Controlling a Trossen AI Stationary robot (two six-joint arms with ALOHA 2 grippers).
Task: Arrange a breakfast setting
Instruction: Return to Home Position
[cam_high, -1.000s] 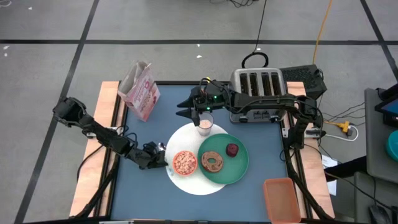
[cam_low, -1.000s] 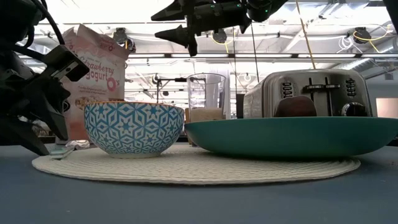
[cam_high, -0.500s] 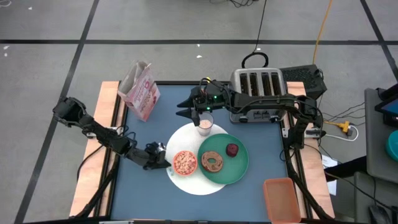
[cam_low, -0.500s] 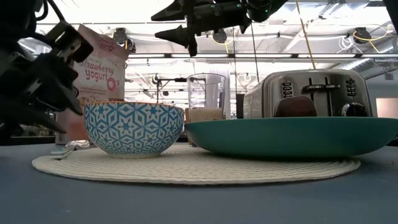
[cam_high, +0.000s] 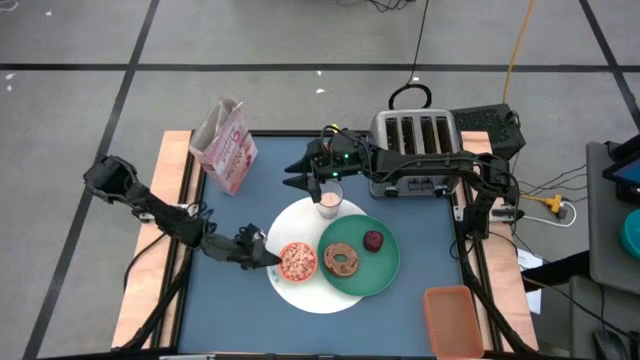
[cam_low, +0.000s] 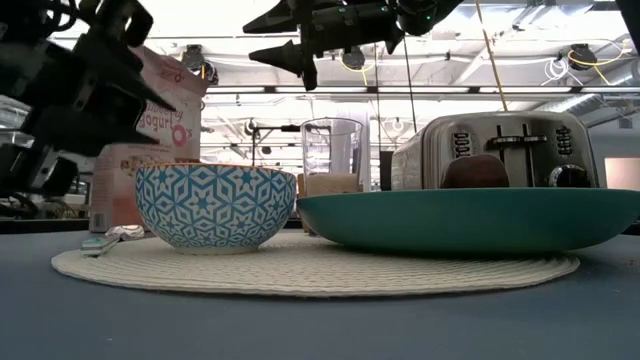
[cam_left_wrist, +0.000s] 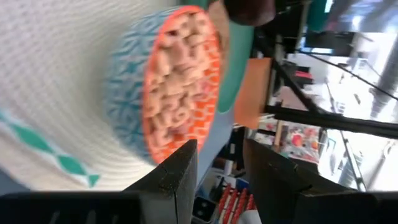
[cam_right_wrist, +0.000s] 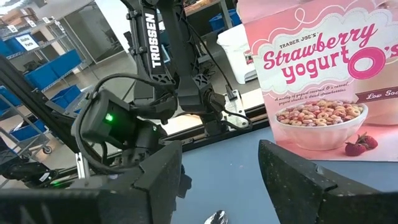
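The spoon (cam_low: 106, 239) is seen beside the orange bowl (cam_low: 215, 208); the left gripper (cam_high: 268, 257) and right gripper (cam_high: 292, 177) are spread open, empty.

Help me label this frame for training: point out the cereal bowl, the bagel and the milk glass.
cereal bowl (cam_low: 215, 208): low view, patterned outer wall.
bagel (cam_high: 335, 262): high view, its ring, beside the hole.
milk glass (cam_high: 329, 201): high view, its mouth.

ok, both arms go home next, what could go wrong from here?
1. Left hand sits open right beside the orange bowl, near the spoon; a sloppy retreat could clip either.
2. Right hand hangs open above and close to the milk glass; any dip while withdrawing could tip it.
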